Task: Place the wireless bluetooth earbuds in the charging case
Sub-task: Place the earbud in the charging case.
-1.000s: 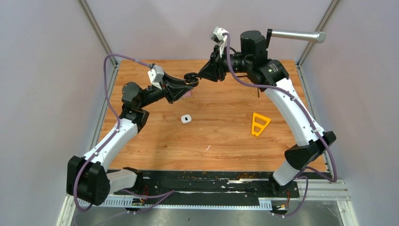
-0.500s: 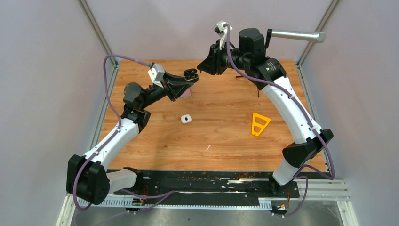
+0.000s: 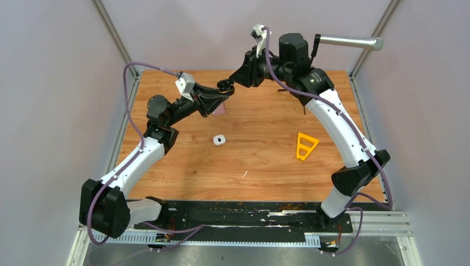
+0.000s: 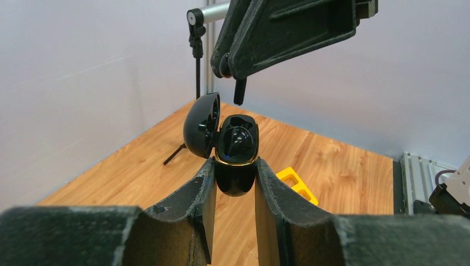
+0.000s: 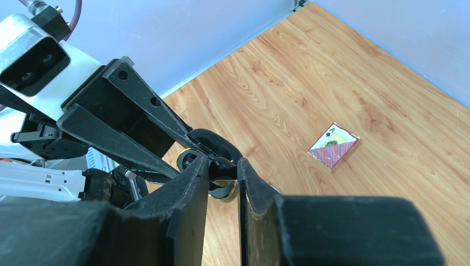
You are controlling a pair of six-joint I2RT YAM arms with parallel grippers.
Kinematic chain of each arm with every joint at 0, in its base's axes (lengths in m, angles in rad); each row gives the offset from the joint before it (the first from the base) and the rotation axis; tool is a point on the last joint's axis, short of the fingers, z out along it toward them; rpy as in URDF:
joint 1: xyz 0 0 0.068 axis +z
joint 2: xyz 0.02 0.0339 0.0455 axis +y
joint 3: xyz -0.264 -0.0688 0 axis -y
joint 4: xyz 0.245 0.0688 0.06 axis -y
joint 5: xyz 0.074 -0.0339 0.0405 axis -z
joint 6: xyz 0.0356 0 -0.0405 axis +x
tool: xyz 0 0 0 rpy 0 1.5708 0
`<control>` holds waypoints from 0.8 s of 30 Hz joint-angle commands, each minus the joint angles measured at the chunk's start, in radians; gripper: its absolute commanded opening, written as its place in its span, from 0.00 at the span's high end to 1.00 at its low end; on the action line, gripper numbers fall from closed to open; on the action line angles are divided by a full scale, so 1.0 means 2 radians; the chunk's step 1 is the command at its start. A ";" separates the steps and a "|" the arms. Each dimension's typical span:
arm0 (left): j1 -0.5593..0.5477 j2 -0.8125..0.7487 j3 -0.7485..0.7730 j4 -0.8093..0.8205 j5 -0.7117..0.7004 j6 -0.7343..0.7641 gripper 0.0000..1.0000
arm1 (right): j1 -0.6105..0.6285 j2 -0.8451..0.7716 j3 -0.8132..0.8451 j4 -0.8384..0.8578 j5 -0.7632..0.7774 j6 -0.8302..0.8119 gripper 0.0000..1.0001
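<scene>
My left gripper (image 3: 223, 88) is shut on the black charging case (image 4: 236, 147) and holds it in the air above the table's far part. The case lid (image 4: 200, 124) is open, and a gold rim runs round the body. My right gripper (image 3: 232, 83) is shut on a black earbud (image 4: 239, 91). It holds the earbud stem down, just above the open case. In the right wrist view the earbud (image 5: 221, 166) sits between my fingertips, with the case's gold rim (image 5: 223, 192) right below. No other earbuds show.
A small white rounded case (image 3: 220, 139) lies mid-table. A yellow triangular piece (image 3: 306, 145) lies to the right. A playing card (image 5: 333, 145) lies under the left gripper (image 3: 219, 110). A thin white sliver (image 3: 244, 173) lies nearer the front. A thin black stand (image 4: 195, 66) is at the far edge.
The right gripper drew up and back from the case, then came close to it again. The left gripper shifted the case slightly.
</scene>
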 commanded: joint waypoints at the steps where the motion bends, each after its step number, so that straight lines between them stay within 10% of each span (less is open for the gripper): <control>1: -0.001 0.000 0.026 0.022 -0.002 -0.007 1.00 | 0.004 0.005 0.006 0.023 -0.009 0.009 1.00; 24: -0.001 -0.001 0.030 0.021 -0.008 -0.014 1.00 | 0.005 0.004 -0.005 0.025 -0.024 0.006 1.00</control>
